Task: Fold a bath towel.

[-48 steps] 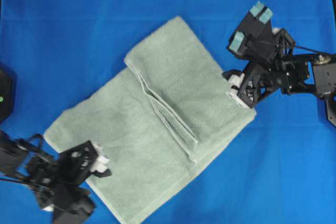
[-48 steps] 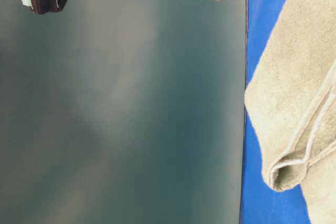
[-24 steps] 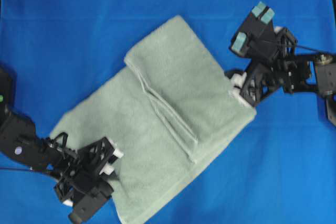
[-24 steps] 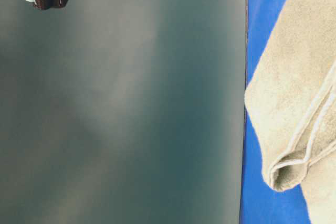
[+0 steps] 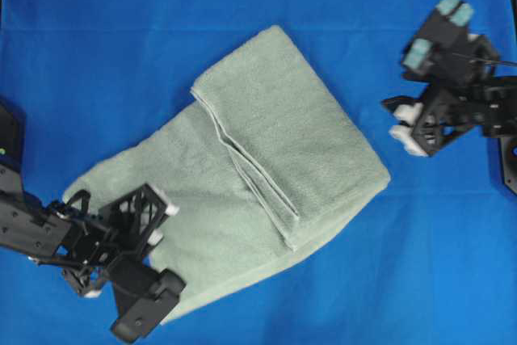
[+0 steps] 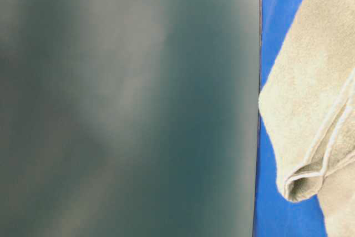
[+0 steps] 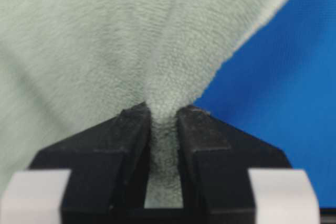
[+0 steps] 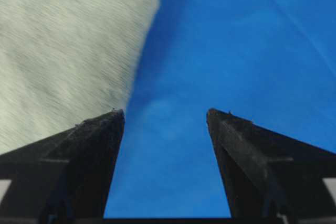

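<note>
Where the blue cloth (image 5: pixel 121 62) covers the whole work surface, the bath towel (image 5: pixel 275 143) lies across its middle on a diagonal, part-folded, with an upper layer resting over the lower one and hemmed edges running down the centre. At the towel's lower-left corner the left gripper (image 7: pixel 164 121) is clamped on a pinch of the terry fabric. Off the towel's right end, above bare blue, the right gripper (image 8: pixel 165 116) has its jaws spread wide, holding nothing.
</note>
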Controlling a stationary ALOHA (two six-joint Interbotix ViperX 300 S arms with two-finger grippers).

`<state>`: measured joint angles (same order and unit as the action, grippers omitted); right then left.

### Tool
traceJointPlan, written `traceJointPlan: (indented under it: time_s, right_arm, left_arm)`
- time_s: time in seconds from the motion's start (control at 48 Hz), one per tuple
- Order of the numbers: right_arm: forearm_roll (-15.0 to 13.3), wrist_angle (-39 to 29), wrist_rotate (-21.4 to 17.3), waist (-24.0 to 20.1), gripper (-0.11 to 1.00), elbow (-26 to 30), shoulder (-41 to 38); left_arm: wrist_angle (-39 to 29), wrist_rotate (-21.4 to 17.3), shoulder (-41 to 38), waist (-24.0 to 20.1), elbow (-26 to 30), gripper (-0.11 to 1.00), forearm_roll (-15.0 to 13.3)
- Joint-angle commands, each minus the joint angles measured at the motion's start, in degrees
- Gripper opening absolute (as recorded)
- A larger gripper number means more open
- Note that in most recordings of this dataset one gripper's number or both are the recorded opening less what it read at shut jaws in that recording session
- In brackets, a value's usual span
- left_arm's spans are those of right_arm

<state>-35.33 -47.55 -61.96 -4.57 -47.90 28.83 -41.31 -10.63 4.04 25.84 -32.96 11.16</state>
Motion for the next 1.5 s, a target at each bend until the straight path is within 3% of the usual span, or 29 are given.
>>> traceJointPlan:
  time_s: [0.0, 0.104, 0.229, 0.459, 0.563, 0.667, 0.834, 1.042, 1.251, 1.292, 1.48]
  right_arm:
    - [-0.26, -1.67, 0.26, -0.35, 0.64, -0.53, 3.69]
    - [-0.26, -3.69, 0.62, -0.35, 0.64, -2.29, 7.47]
    - [-0.44, -5.36, 0.88, -0.44, 0.64, -4.04, 10.20]
    - [-0.79, -6.06, 0.88, -0.53, 0.64, -6.59, 11.16]
    - [-0.79, -5.98, 0.88, -0.88, 0.64, -7.21, 11.07]
    - [-0.79, -5.80, 0.88, -1.32, 0.64, -7.47, 11.07]
    - [-0.79, -6.06, 0.88, -1.76, 0.64, -7.82, 11.43]
    - [-2.02, -6.06, 0.88, -1.76, 0.64, -8.17, 11.69]
    - [-3.43, -5.71, 0.62, -1.76, 0.64, -8.09, 11.78]
    - [-3.34, -5.71, 0.53, -1.76, 0.64, -8.09, 11.87]
    - [-2.99, -5.71, 0.44, -1.76, 0.64, -8.00, 11.87]
  left_arm:
    - [-9.23, -1.93, 1.85, -2.72, 6.15, 0.11, 1.14]
    - [-13.80, -2.72, 0.35, -7.38, 11.95, 0.11, 3.43]
    - [-14.33, -5.45, -3.96, -13.71, 18.46, 0.11, 7.91]
    - [-11.78, -32.26, -14.77, -20.83, 32.52, 0.11, 7.21]
    - [-8.70, -39.73, -21.45, -24.61, 40.25, 0.11, 5.36]
    - [-5.54, -44.38, -27.42, -26.02, 45.53, 0.11, 3.78]
    - [-2.90, -46.14, -32.87, -25.93, 49.39, 0.11, -0.44]
    - [-2.37, -47.11, -32.52, -25.93, 48.08, 0.11, -8.26]
    - [2.29, -43.68, -32.78, -27.16, 49.04, 0.13, -11.69]
    - [4.66, -41.48, -32.70, -27.42, 48.96, 0.20, -11.69]
    - [8.09, -33.93, -32.17, -28.13, 48.34, 0.75, -11.43]
